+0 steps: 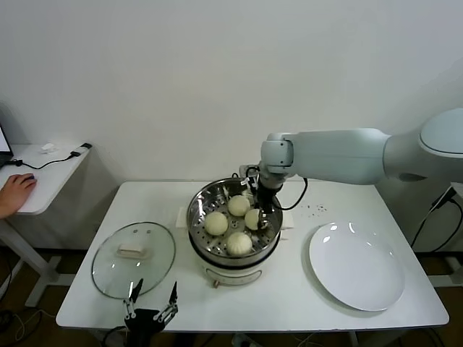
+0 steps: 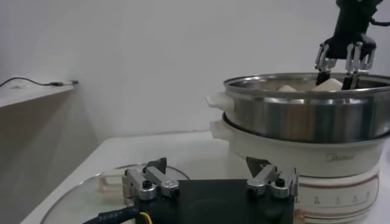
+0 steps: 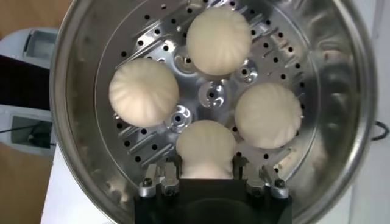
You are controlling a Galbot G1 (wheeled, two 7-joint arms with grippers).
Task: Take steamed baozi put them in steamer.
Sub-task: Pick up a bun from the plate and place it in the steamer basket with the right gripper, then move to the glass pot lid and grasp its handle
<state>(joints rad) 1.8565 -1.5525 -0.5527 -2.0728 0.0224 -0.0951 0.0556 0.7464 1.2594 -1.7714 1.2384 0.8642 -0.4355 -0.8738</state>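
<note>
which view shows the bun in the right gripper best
The right wrist view: that bun sits on the tray between the right gripper fingers, seen from above. The head view shows it small; the left wrist view shows only its top.

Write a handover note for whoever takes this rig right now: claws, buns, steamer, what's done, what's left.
Right claw: inside the shiny round steel steamer, fingers around the fourth cream-white dough bun, which sits on the perforated tray.
Left claw: open, idle at the table's near edge by the round glass lid.
Done: all four buns are in the steamer; flat white plate holds none.
Left: let go of the bun and lift the right arm out.
</note>
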